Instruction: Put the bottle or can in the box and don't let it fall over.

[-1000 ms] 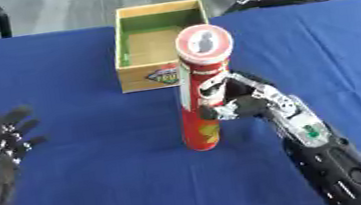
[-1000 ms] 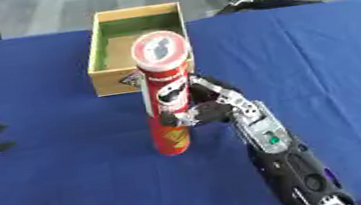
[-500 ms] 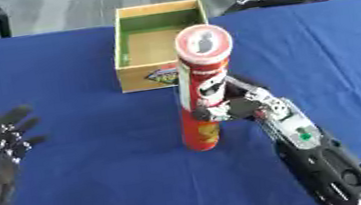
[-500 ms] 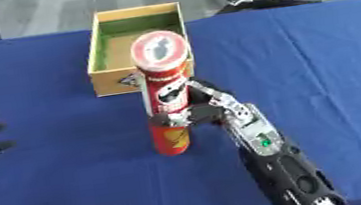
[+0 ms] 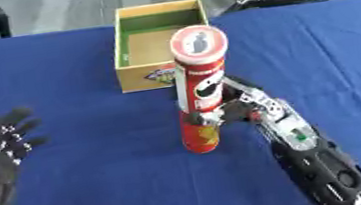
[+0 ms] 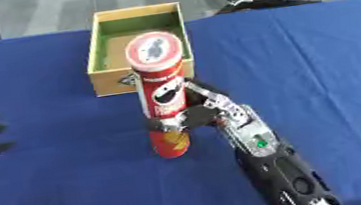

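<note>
**Can gripped, box not yet reached**

The right hand (image 5: 247,108) sits just right of centre in the frame, its arm running in from the lower right corner. Its fingers and thumb are curled round the lower middle of the tall red can (image 5: 200,91), clamped on it from the right side. The can stands upright in the middle of the picture, its base seemingly on the blue tablecloth (image 5: 90,188), though whether it has just lifted clear cannot be told. Its white lid faces up toward the camera.

Just beyond the can, in the upper centre, is the open wooden box (image 5: 147,76) with a green inside; nothing can be seen in it. The can's top overlaps the box's near right corner in the view, but the can itself is near the box, outside it.

The left hand (image 5: 1,155) rests at the lower left edge, fingers spread and pointing right, holding nothing.

By my reading the grasp is made; lifting the can over the near wall and setting it down upright inside remains.
</note>
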`<state>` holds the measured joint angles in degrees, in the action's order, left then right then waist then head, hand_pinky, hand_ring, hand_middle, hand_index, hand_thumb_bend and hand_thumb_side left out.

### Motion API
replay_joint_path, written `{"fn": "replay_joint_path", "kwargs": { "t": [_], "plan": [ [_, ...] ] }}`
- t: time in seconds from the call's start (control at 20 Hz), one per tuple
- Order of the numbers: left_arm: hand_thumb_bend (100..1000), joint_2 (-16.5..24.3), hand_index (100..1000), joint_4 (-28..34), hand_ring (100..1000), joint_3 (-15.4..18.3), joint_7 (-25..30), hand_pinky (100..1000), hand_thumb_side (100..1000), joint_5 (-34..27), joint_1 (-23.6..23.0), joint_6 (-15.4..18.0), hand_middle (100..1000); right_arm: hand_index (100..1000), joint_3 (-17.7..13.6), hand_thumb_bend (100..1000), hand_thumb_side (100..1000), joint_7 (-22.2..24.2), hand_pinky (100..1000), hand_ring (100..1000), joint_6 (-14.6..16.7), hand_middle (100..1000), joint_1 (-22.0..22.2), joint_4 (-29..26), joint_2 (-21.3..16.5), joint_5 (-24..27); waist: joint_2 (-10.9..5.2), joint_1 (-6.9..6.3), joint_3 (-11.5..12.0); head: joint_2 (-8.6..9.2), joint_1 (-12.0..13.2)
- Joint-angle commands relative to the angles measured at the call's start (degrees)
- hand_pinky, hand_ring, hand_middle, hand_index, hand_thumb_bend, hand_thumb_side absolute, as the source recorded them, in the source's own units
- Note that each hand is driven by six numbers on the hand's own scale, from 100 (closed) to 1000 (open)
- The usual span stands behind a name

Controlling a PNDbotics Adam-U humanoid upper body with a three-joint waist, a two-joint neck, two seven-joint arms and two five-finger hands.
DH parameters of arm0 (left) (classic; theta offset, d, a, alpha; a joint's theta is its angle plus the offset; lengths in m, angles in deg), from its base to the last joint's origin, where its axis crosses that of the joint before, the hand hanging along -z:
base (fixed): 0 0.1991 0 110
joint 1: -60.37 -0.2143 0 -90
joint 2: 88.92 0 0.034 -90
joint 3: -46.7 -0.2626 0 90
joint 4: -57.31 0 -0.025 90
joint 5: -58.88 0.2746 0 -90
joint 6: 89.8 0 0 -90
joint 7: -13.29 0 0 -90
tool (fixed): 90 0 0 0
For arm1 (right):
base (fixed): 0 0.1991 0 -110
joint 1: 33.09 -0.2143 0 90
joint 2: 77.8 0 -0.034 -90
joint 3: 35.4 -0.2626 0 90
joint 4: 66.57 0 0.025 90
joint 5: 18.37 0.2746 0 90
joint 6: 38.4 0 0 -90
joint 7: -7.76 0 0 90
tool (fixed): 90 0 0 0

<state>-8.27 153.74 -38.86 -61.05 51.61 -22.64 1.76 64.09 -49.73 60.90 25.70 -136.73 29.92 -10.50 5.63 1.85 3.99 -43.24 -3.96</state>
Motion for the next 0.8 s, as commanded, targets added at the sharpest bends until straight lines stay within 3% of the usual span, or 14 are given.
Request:
{"fn": "replay_joint_path", "kwargs": {
  "t": [0.05, 0.2, 0.4, 0.65, 0.8],
  "plan": [
    [404, 0.5, 929, 0.8, 918, 0.0, 0.2, 778, 939, 0.1, 0.4, 0.1, 914, 711, 0.0, 445, 100, -0.8, 613, 687, 0.4, 623, -1.0, -1.1, 0.0, -0.2, -0.44, -0.21, 0.1, -0.22, -0.2],
    [402, 0.5, 929, 0.8, 918, 0.0, 0.2, 778, 941, 0.1, 0.4, 0.1, 914, 614, 0.0, 312, 100, -1.6, 535, 587, 0.7, 523, -1.0, -1.1, 0.0, -0.4, -0.44, -0.2, 0.1, -0.24, -0.2],
    [400, 0.5, 929, 0.8, 917, 0.0, 0.1, 777, 943, 0.1, 0.4, 0.1, 914, 517, -0.1, 233, 100, -3.4, 456, 494, 0.6, 435, -1.1, -0.8, 0.0, -0.5, -0.45, -0.19, 0.2, -0.26, -0.2],
    [399, 0.5, 929, 0.8, 917, 0.0, 0.1, 777, 943, 0.1, 0.4, 0.0, 914, 477, 0.0, 165, 100, -5.4, 431, 459, 0.5, 395, -1.3, -0.7, 0.0, -0.4, -0.48, -0.15, 0.2, -0.26, -0.3],
    [398, 0.6, 929, 0.8, 917, 0.0, 0.1, 777, 944, 0.1, 0.4, 0.0, 914, 475, -0.2, 198, 100, -6.3, 433, 457, 0.4, 391, -1.9, -0.8, -0.2, -0.2, -0.53, -0.11, 0.1, -0.25, -0.4]
  ]
}}
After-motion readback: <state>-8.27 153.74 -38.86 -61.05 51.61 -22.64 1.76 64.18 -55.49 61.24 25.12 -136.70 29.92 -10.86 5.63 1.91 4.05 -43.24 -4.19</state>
